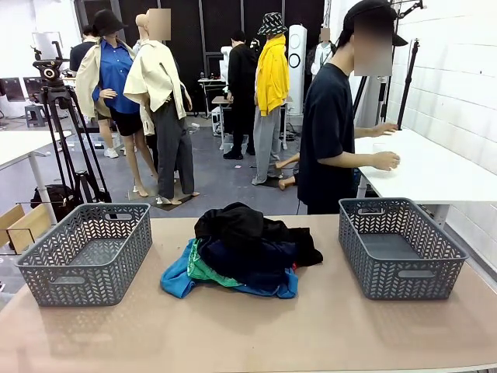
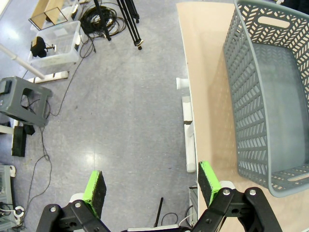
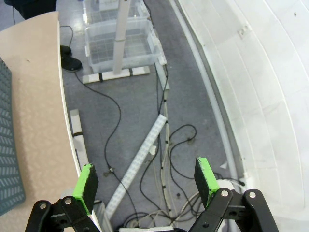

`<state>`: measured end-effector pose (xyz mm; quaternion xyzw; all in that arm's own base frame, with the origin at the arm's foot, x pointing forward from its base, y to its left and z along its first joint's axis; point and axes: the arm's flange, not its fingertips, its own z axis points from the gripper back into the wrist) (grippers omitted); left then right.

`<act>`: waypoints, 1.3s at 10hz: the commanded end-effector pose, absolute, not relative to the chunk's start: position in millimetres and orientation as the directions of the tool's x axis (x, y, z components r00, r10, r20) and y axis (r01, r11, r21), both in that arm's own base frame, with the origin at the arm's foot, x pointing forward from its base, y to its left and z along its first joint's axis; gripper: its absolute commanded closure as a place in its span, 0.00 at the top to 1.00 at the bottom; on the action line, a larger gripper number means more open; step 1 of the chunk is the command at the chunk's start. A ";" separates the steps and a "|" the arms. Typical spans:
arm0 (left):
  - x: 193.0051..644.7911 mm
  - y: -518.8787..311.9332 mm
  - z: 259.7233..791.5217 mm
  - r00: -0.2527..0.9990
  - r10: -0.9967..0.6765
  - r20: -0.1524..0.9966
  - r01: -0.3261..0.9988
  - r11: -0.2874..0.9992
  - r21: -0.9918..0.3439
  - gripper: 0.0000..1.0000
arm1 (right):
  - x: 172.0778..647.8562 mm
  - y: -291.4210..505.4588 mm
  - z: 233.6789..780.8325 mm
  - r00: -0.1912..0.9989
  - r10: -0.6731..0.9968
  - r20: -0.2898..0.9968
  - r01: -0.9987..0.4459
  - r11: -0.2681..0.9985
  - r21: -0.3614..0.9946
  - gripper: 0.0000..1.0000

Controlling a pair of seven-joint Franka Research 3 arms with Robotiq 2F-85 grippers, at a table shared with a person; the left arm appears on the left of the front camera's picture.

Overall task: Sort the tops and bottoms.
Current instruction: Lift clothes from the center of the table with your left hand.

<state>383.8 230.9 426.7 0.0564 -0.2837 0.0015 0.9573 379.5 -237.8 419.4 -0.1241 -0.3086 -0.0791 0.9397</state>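
A heap of clothes lies in the middle of the table: a black garment (image 1: 245,225) on top, dark navy trousers (image 1: 252,260) under it, a strip of green shorts (image 1: 200,272) at the left, and a blue top (image 1: 177,281) at the bottom. My left gripper (image 2: 152,186) hangs open over the floor beside the table's left edge, nothing between its green pads. My right gripper (image 3: 147,179) is open too, above the floor and cables off the table's right edge.
An empty grey basket (image 1: 85,252) stands left of the heap and another grey basket (image 1: 400,245) right of it; the left one (image 2: 265,92) is close to my left gripper. A person (image 1: 334,132) stands behind the table, hands on a white side table (image 1: 435,167).
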 end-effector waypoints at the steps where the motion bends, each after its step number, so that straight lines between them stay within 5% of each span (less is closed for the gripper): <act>1: 382.5 234.3 426.0 0.835 -0.038 0.550 -0.033 0.993 0.118 1.00 | 379.2 -238.0 419.8 0.796 -0.074 0.600 0.227 0.957 -0.183 1.00; 13: 382.5 234.3 426.0 0.835 -0.038 0.550 -0.033 0.993 0.118 1.00 | 379.2 -238.0 419.8 0.796 -0.074 0.600 0.227 0.957 -0.183 1.00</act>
